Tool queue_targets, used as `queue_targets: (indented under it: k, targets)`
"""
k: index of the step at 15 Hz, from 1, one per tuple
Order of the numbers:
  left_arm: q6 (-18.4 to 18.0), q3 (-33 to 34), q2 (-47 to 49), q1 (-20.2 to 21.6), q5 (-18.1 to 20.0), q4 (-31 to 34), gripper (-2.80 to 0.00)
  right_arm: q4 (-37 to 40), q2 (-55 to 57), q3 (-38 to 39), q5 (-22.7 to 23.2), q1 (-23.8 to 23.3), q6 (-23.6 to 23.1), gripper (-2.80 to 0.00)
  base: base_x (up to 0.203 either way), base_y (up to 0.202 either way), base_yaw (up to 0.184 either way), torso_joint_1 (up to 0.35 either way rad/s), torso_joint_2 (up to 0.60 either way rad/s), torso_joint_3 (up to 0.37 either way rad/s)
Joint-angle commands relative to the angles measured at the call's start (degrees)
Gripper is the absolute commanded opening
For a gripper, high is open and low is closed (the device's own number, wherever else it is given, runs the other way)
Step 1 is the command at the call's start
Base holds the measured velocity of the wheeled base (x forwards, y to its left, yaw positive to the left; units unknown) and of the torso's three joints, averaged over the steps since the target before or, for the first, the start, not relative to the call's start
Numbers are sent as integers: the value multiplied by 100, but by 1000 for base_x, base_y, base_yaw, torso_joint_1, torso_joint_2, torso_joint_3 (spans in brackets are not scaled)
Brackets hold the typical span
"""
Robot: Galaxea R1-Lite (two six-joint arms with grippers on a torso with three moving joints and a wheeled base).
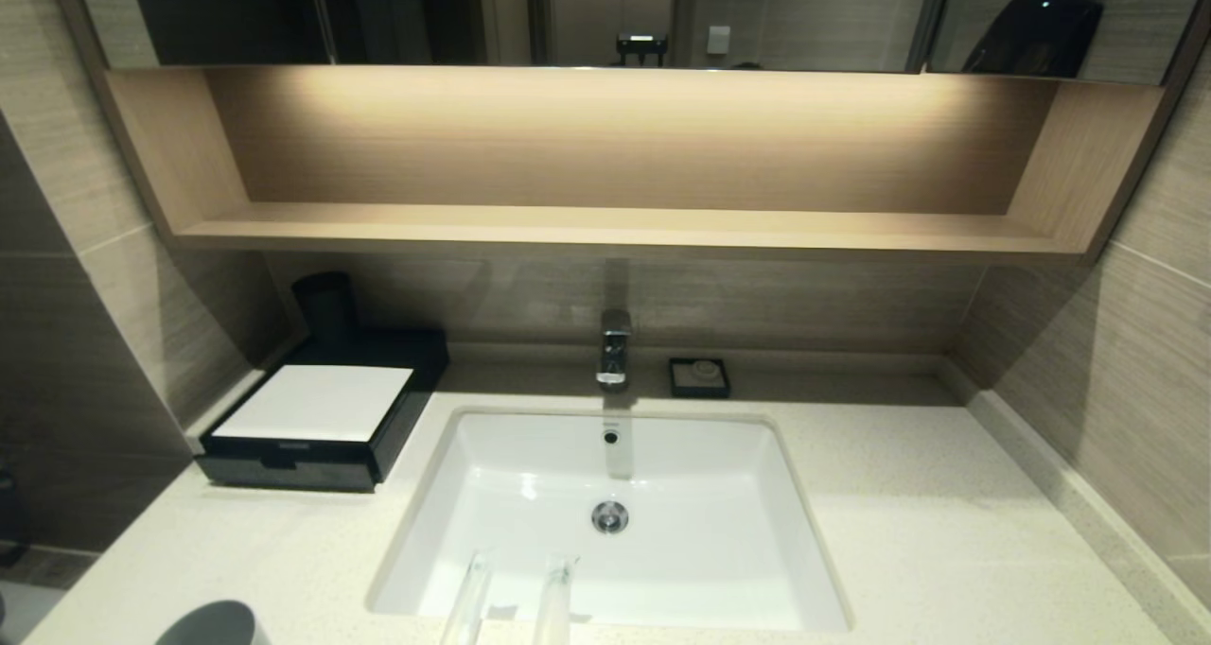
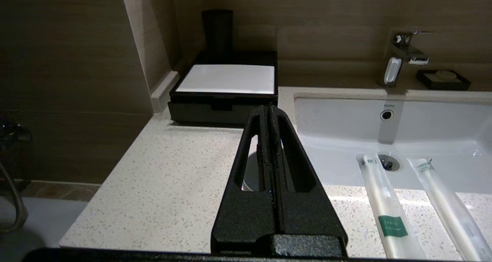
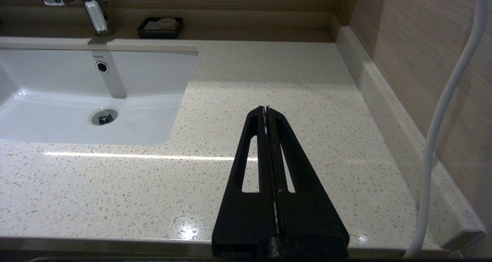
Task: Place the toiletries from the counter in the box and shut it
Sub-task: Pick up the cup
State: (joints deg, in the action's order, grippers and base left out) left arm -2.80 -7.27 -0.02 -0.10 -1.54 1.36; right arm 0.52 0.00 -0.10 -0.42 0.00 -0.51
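At far left the black box (image 1: pixel 317 418) sits on the counter (image 1: pixel 908 522), drawer pushed in. The left gripper (image 2: pixel 268 110), clenched on nothing, hovers near the counter's front edge. Two wrapped toiletries (image 2: pixel 384 208) lie right of it, tips overhanging the sink (image 1: pixel 700 531). The right gripper (image 3: pixel 266 110), clenched empty, hangs over bare counter at right.

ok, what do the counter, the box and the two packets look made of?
Counter: likely polished stone or composite, given the cream speckles and glossy light streak.
Box: matte black body, perhaps plastic or lacquered wood, I can't tell which; flat white top panel.
Packets: clear, thin plastic wrap with glints, whitish sticks showing through.
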Motion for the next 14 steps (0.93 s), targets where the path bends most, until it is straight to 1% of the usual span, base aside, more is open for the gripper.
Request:
queue_targets:
  k: [1, 3, 5, 6, 9, 11, 12, 14]
  targets:
    - [-8, -636, -4, 1, -10, 491, -280, 0, -2, 1, -2, 0, -2, -280, 0, 0, 0, 0, 0, 0]
    - [-3, -1151, -6, 1, 1, 841, -280, 0, -7, 1, -2, 0, -2, -280, 0, 0, 0, 0, 0, 0]
    - [5, -1882, 172, 1, -18, 1349, -280, 0, -9, 1, 6, 6, -2, -280, 0, 0, 0, 0, 0, 0]
    - [35, -2124, 492, 1, -51, 1421, -280, 0, -9, 1, -2, 0, -2, -280, 0, 0, 0, 0, 0, 0]
    - [183, -2938, 1825, 1, -334, 1600, -280, 0, -6, 1, 1, 0, -2, -280, 0, 0, 0, 0, 0, 0]
    - [197, -3175, 2419, 2, -430, 1824, -280, 0, -3, 1, -2, 9, -2, -280, 0, 0, 0, 0, 0, 0]
    - [189, -3294, 2712, 9, -453, 2070, -280, 0, -8, 1, -2, 0, -2, -280, 0, 0, 0, 0, 0, 0]
    - [183, -3679, 3344, 16, -466, 2774, -280, 0, -2, 1, 3, 0, -2, -280, 0, 0, 0, 0, 0, 0]
